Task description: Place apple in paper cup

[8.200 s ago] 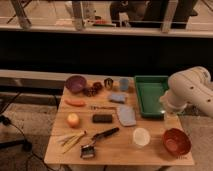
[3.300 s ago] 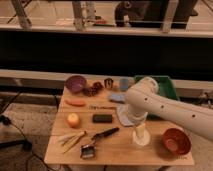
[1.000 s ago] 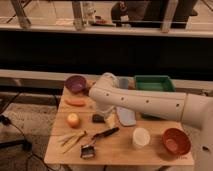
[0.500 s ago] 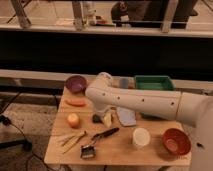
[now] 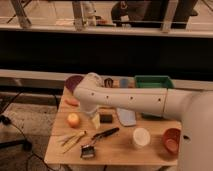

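Note:
The apple (image 5: 74, 119) is a small yellow-orange ball on the left side of the wooden table (image 5: 115, 152). The paper cup (image 5: 141, 136) is pale cream and stands upright at the front right, empty as far as I can see. My white arm reaches across the table from the right. My gripper (image 5: 96, 120) hangs down just right of the apple, close to it but well above the table. It holds nothing that I can see.
A purple bowl (image 5: 73, 82), a carrot (image 5: 72, 102), a small blue cup (image 5: 123, 82) and a green tray (image 5: 154, 81) stand at the back. A red-brown bowl (image 5: 171, 140) is at the front right. A black block (image 5: 106, 118), a blue-grey pad (image 5: 126, 117) and utensils (image 5: 100, 136) lie mid-table.
My arm has swung left across the table from the right side, and the gripper has come partway down beside the apple. The apple and cup have not moved.

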